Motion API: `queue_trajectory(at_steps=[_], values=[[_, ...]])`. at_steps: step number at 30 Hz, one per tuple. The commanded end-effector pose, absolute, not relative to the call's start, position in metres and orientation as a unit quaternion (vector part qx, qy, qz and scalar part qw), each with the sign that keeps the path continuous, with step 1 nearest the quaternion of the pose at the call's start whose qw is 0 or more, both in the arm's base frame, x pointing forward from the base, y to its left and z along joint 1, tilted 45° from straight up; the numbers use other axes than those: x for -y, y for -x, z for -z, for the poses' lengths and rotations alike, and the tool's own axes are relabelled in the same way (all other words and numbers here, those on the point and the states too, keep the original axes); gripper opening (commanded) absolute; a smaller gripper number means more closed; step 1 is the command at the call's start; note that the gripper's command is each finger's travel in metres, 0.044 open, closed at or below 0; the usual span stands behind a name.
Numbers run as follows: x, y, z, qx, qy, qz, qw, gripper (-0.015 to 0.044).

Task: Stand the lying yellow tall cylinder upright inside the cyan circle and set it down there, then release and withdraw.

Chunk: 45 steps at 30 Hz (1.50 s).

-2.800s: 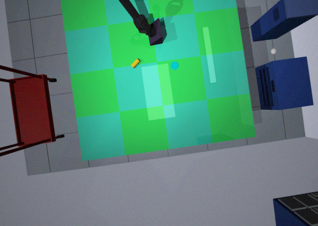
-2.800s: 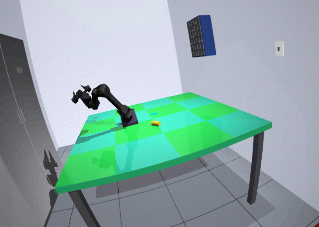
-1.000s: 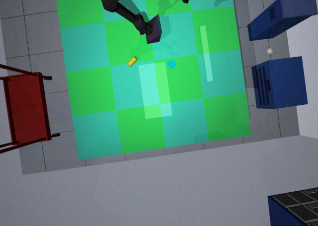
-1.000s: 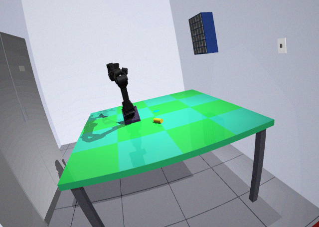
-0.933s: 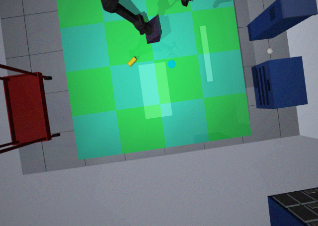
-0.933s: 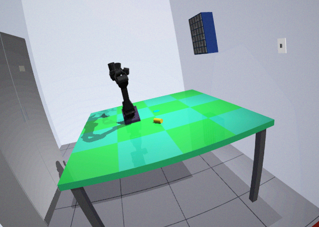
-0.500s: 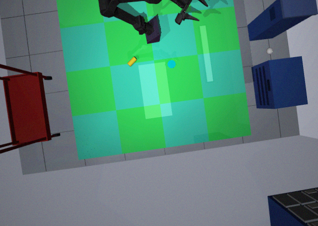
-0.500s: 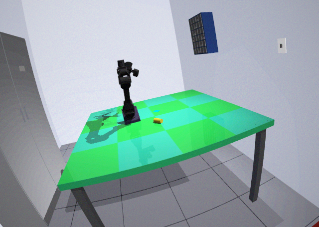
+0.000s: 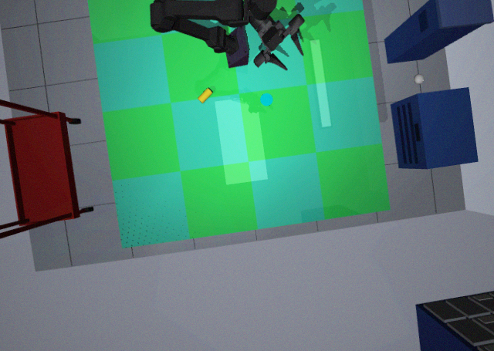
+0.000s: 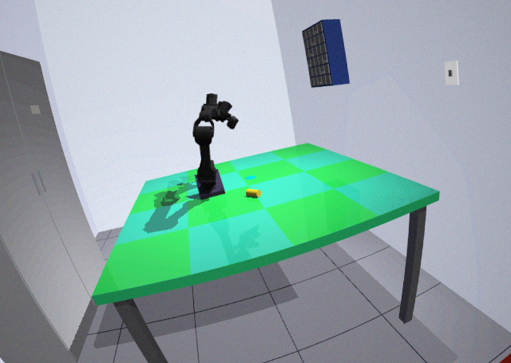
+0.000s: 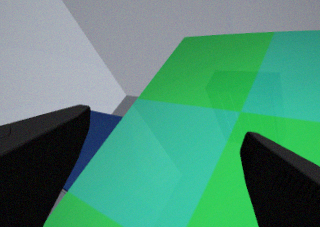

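Observation:
A yellow tall cylinder (image 9: pixel 205 95) (image 10: pixel 252 193) lies on its side on the checkered table. The cyan circle (image 9: pixel 266 99) (image 10: pixel 250 177) is a flat disc on the table, to the right of the cylinder in the top view, with nothing standing on it. My gripper (image 9: pixel 295 62) (image 11: pixel 168 130) is open and empty, high above the table, away from both the cylinder and the circle. In the wrist view its two dark fingers stand wide apart, and neither the cylinder nor the circle shows there. In the exterior view the fingertips are hard to make out.
The green and teal table (image 9: pixel 147 140) (image 10: pixel 231 243) carries the arm's dark base (image 9: pixel 239 56) (image 10: pixel 216 186), close to the cylinder and the circle. Blue cabinets (image 9: pixel 446 128) and a red cart (image 9: pixel 39 167) stand on the floor beyond the table's edges.

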State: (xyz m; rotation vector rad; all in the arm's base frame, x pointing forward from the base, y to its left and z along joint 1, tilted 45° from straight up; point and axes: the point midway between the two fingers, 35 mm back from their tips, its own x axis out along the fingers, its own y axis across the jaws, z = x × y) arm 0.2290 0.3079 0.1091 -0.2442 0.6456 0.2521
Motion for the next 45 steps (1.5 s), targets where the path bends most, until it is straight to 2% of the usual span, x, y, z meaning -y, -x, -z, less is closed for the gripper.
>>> queue_trajectory(at_steps=[1,12,23,45], values=[[-0.28,-0.246,-0.116,-0.33,0.105,-0.072,0.935,0.0309],[-0.202,-0.275,-0.127,-0.37,0.079,0.061,0.924,0.0309],[-0.121,-0.282,-0.142,-0.4,0.049,0.193,0.894,0.0309],[0.023,-0.233,-0.183,-0.434,-0.012,0.442,0.785,0.0309]])
